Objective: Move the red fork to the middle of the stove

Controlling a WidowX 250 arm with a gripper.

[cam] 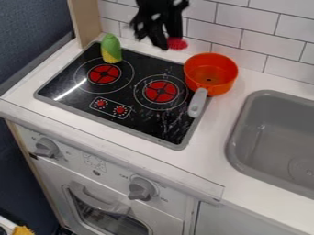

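The black gripper (pixel 167 42) is at the top of the camera view, in front of the tiled wall and above the stove's back edge. It is shut on a small red thing, the red fork (pixel 177 43), which sticks out at the fingertips' right side; the rest of the fork is hidden. The fork hangs above the counter, left of the orange pot. Below lies the black stove top (pixel 131 94) with two red-centred burners; its middle lies between them.
A green and yellow toy vegetable (pixel 111 48) stands at the stove's back left corner. An orange pot (pixel 210 73) with a grey handle sits at the right back edge, its handle over the stove's right side. The grey sink (pixel 279 133) is farther right.
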